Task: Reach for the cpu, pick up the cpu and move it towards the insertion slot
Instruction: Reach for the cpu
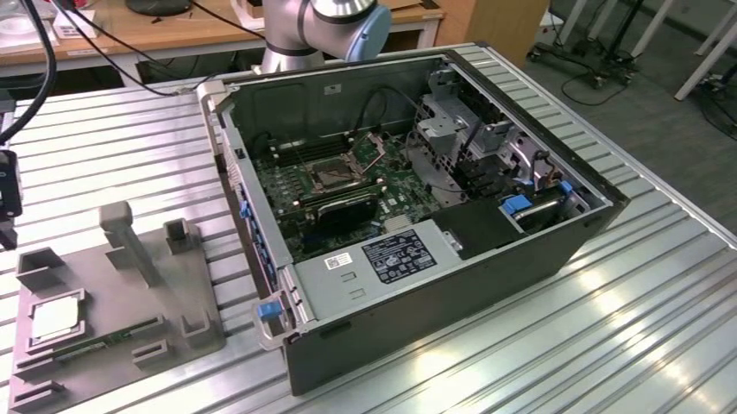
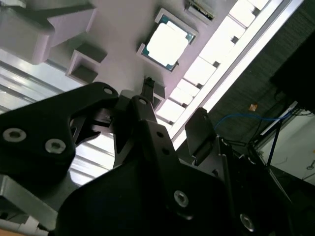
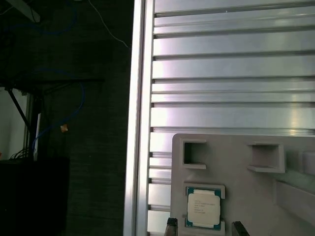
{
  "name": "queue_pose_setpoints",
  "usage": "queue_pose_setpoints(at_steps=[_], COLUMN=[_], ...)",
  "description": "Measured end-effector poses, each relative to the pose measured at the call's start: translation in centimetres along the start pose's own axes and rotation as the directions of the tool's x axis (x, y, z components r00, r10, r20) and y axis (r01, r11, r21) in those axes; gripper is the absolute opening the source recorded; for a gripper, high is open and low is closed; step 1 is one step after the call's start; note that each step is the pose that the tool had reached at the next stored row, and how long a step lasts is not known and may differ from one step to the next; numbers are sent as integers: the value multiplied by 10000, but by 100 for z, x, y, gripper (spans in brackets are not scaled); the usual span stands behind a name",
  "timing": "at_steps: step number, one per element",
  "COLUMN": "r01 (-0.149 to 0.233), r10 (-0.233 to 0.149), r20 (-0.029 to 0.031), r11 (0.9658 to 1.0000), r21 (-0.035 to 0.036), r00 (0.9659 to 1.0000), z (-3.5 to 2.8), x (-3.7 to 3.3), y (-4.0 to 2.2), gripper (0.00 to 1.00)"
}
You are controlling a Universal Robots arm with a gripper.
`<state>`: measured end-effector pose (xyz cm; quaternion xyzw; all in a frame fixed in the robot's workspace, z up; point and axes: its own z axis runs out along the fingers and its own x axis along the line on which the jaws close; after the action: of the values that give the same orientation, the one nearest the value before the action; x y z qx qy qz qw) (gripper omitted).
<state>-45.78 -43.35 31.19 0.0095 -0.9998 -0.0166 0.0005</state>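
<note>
The cpu (image 3: 203,208) lay flat, pale metal face up, in a shallow square recess of the grey plastic tray (image 3: 246,196). The tray sat at the exterior view's left, on the near part of the slatted metal table (image 1: 553,362), beside the open pc case (image 1: 461,285). The gripper (image 3: 205,229) hovered over the chip w/ jaws apart: in the first wrist view one fingertip (image 3: 171,227) showed on each side, the chip between them. Whether the tips touched tray or chip couldn't be told; nothing was held. The insertion slot (image 1: 334,177), a silvery frame w/ dark centre on the green motherboard (image 1: 345,216), sat inside the case, well apart from the tray.

Handling, as a judgement: the chip looked v. light, thin & rigid, so weight was no issue, but there was little edge to bite on. The smooth metal lid was prob. slippery, and the underside & green rim likely fragile, so a light squeeze only. The best hold seemed to be two opposite side edges, centred, fingers square to the chip so it wouldn't twist or tip. The recess walls close around it left scant room for the tips. The green memory stick (image 1: 103,340) lay near it on the same tray, to be kept clear of
</note>
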Motion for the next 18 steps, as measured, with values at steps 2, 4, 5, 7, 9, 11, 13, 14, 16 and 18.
queue_pose_setpoints(at_steps=[2,4,5,7,9,11,13,14,16,18], r01=[1,1,2,1,1,1,1,1,1,1], r10=[-1,-1,-2,-1,-1,-1,-1,-1,-1,-1], r20=[-1,0,1,1,1,1,1,1,1,1], r11=[10000,10000,10000,10000,10000,10000,10000,10000,10000,10000], r21=[1,0,0,0,0,0,0,0,-1,-1], r00=[10000,10000,10000,10000,10000,10000,10000,10000,10000,10000], z=[3,5,6,6,6,6,7,6,7,7], x=[0,-1,-1,-1,-1,-1,-1,-1,-1,-1], y=[-1,-2,-2,-2,-2,-2,-2,-2,-2,-2], gripper=[53,53,53,53,54,60,60,60,60,60])
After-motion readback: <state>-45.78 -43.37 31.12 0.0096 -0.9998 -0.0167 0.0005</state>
